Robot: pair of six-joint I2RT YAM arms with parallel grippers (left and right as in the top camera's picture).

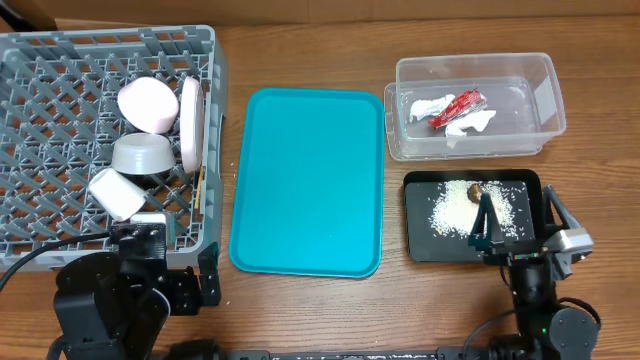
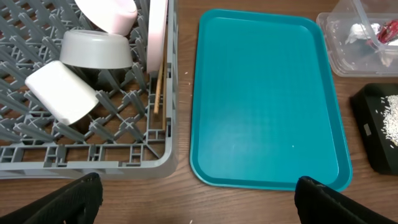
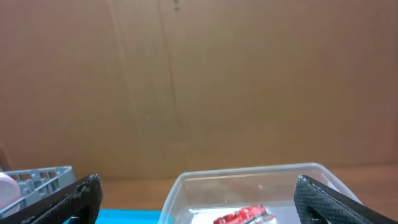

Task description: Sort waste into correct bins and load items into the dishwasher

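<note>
Left end effector [image 2: 198, 198] and right end effector [image 3: 199, 198] both gape wide, empty; teal tray [image 1: 306, 180] lies on the tabletop [image 1: 300, 50] between dish rack [image 1: 100, 38] and clear tub [image 1: 545, 88]

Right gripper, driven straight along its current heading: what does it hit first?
The right gripper would meet either the clear tub or the cardboard wall, both ahead in the wrist view; depth is unclear, so it might pass over the rim of the clear tub, and which it hits first can't be told.

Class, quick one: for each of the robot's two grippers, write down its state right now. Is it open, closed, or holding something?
Left gripper: open, fingers wide apart, holding nothing.
Right gripper: open, fingers wide apart, holding nothing.
</note>
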